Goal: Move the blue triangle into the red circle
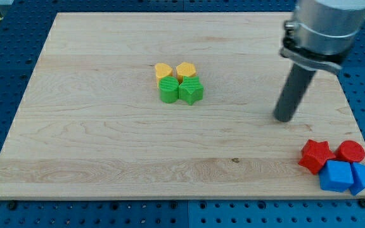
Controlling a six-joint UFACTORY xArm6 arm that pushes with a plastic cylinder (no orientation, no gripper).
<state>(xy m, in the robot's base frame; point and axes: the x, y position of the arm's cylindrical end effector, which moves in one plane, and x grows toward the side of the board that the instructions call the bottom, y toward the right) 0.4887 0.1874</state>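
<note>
The blue triangle lies at the view's bottom right corner of the board, just below the red circle and touching or nearly touching it. A blue cube-like block sits to the triangle's left, and a red star lies left of the red circle. My tip rests on the board up and to the left of this cluster, clearly apart from every block.
A second cluster sits left of the board's middle, toward the view's top: two yellow blocks above a green round block and a green star. The wooden board lies on a blue perforated table.
</note>
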